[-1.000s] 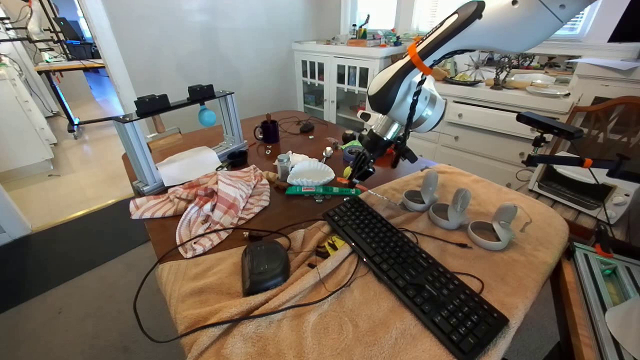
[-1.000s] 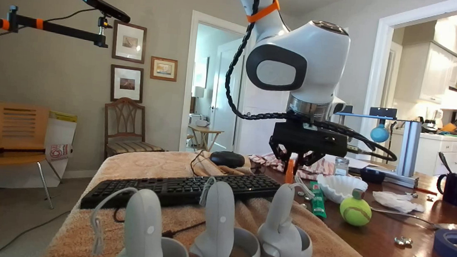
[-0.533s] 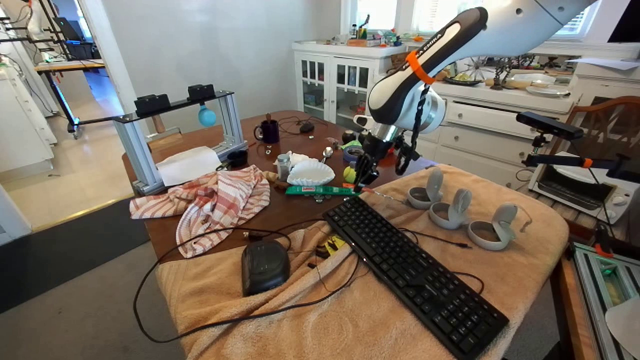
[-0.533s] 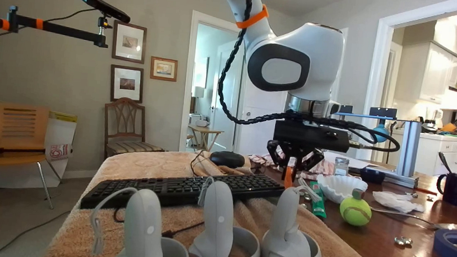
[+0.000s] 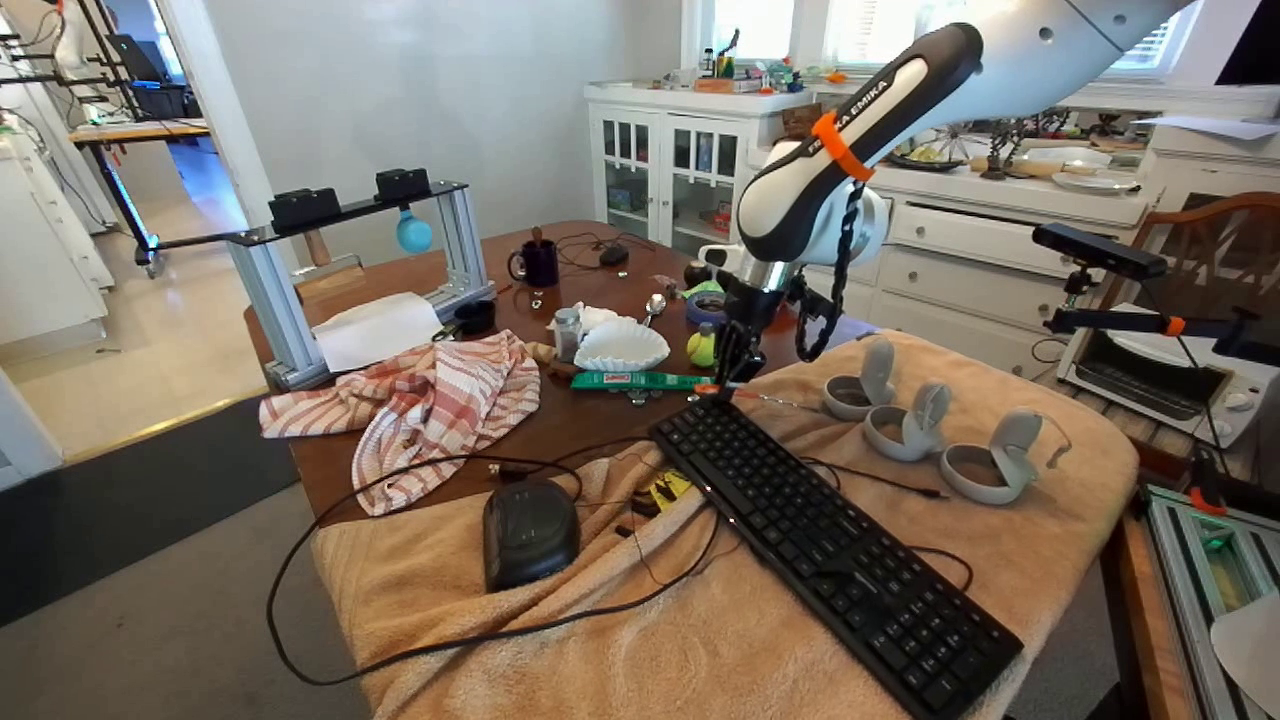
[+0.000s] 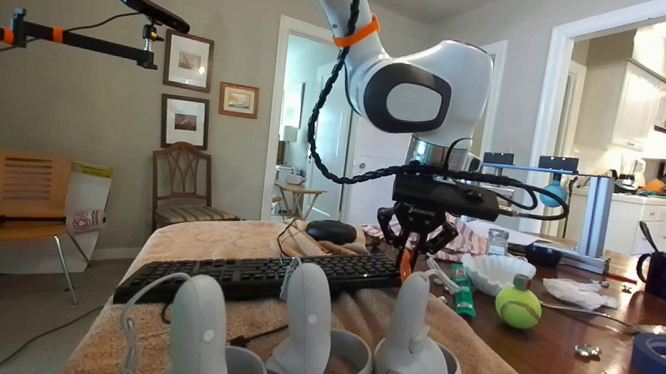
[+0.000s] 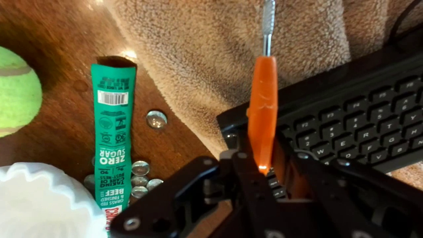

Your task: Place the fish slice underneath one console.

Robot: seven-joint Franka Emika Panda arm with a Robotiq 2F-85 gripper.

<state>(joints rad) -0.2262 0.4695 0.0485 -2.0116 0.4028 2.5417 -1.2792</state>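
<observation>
My pincer (image 7: 263, 154) pinches an orange-handled tool (image 7: 263, 105), likely the fish slice, near its butt over the keyboard (image 7: 353, 132), presumably freeing the shaft (image 7: 268, 24) to slide under. Beyond, it points at a grey controller (image 6: 412, 353), probably the console; whether underneath, I can't tell.

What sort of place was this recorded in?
Probably a room in a home, perhaps a dining room: there are framed pictures on the wall, a white glass-fronted cabinet, and what looks like a kitchen seen through a doorway.
</observation>
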